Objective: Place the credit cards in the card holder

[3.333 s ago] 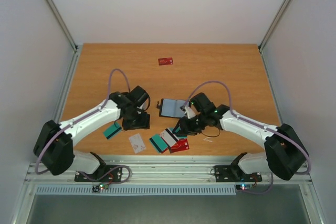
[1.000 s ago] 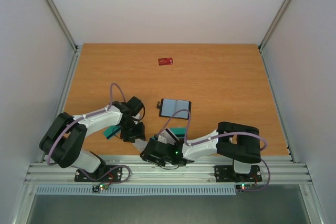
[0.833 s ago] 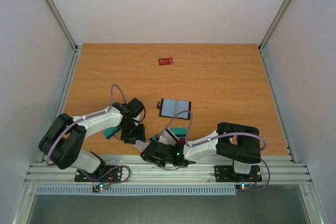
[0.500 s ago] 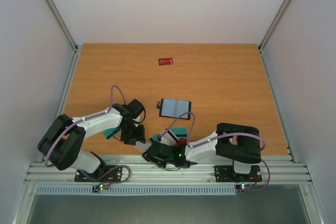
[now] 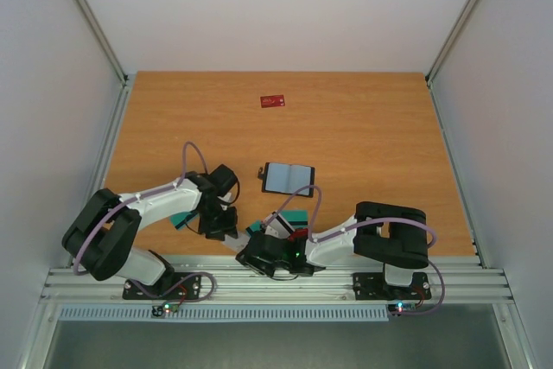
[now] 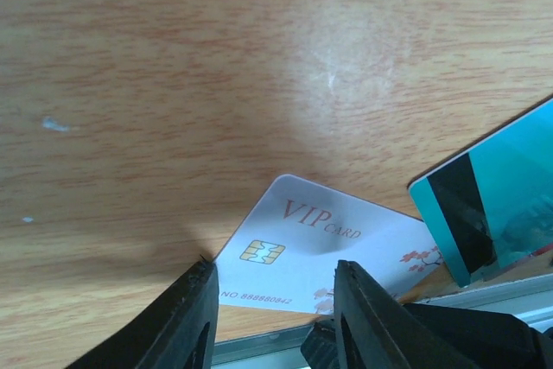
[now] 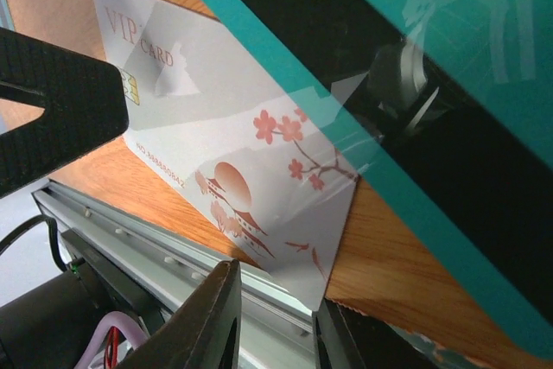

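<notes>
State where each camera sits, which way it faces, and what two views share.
Top external: above and behind the bases, looking down at the table; both arms show.
Left wrist: low, facing the white VIP card; its two fingers show.
Right wrist: close in, facing the teal card; its two fingers show.
Shared: both wrist views show the white VIP card and teal card.

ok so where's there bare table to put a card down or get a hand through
Bare wood: the right side, past the card holder; the far-left corner, left of the red card. Crowded: the near edge, where the left gripper and right gripper meet over the white VIP card and teal cards.
</notes>
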Robot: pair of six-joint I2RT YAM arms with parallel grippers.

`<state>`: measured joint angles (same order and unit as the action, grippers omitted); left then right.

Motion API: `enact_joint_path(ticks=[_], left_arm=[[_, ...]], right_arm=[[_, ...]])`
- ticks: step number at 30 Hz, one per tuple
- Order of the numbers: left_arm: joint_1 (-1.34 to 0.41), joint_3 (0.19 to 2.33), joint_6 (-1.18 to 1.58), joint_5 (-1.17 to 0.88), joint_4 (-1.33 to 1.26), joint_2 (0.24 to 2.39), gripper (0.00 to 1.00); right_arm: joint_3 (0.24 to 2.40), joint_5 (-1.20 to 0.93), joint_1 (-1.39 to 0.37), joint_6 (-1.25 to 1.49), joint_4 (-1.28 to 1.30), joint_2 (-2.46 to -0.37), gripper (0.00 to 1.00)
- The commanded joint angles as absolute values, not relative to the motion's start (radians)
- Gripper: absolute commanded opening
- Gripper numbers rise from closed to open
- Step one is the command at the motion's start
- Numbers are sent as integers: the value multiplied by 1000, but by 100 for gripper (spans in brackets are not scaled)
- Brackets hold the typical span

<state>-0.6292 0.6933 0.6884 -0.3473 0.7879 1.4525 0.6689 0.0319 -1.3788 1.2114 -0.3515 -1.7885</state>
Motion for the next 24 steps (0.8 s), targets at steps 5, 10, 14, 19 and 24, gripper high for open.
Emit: enact_joint_path(ticks=[5, 10, 14, 19, 24], left_arm=[[-656, 644, 688, -338, 756, 1489, 34], [-661, 641, 681, -339, 750, 1499, 30], [-666, 642, 680, -339, 750, 1498, 28], [-669, 648, 680, -335, 755, 1494, 28], [-668, 653, 682, -336, 757, 1493, 27]], right_arm=[[660, 133, -1314, 1165, -326, -1761, 22], [643, 121, -1305, 1164, -330, -1749, 17], [645, 108, -1298, 1148, -324, -1734, 12], [654, 89, -1290, 1126, -307, -1713, 11], [664, 67, -1283, 1100, -291, -1690, 11]])
